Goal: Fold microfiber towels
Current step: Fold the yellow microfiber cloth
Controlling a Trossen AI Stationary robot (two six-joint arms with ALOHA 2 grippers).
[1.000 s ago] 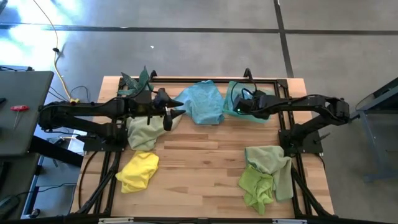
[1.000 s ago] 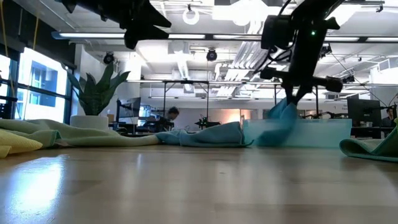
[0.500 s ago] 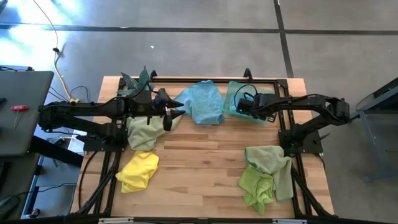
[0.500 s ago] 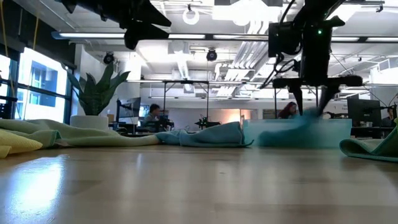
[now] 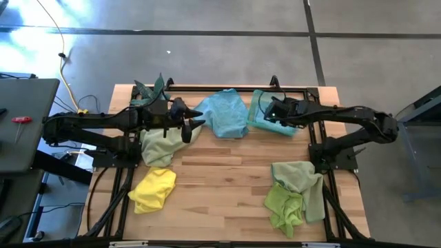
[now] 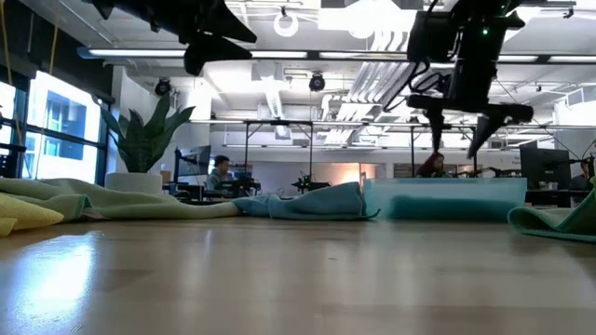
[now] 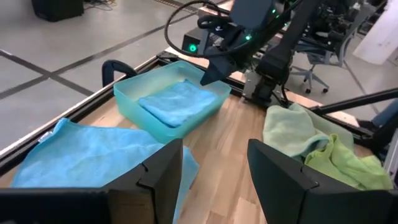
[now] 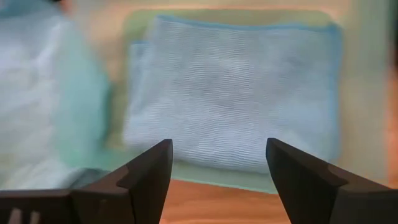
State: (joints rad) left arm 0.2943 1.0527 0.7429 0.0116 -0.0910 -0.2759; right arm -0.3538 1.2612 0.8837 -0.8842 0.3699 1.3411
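Right gripper lets go of a folded towel over the bin.

The right gripper (image 6: 458, 130) now hangs above the shallow mint-green plastic bin (image 7: 134, 93) at the tabletop's (image 5: 227, 172) far edge, its fingers spread wide and empty; a second ago they were over the bin pinching cloth. The folded light blue microfiber towel (image 8: 233, 93) lies flat inside, so one towel looks finished. The left gripper (image 5: 189, 127) waits beside the unfolded light blue microfiber towel (image 5: 224, 114), fingers apart and holding nothing. Sage, lime and yellow towels are not yet folded.
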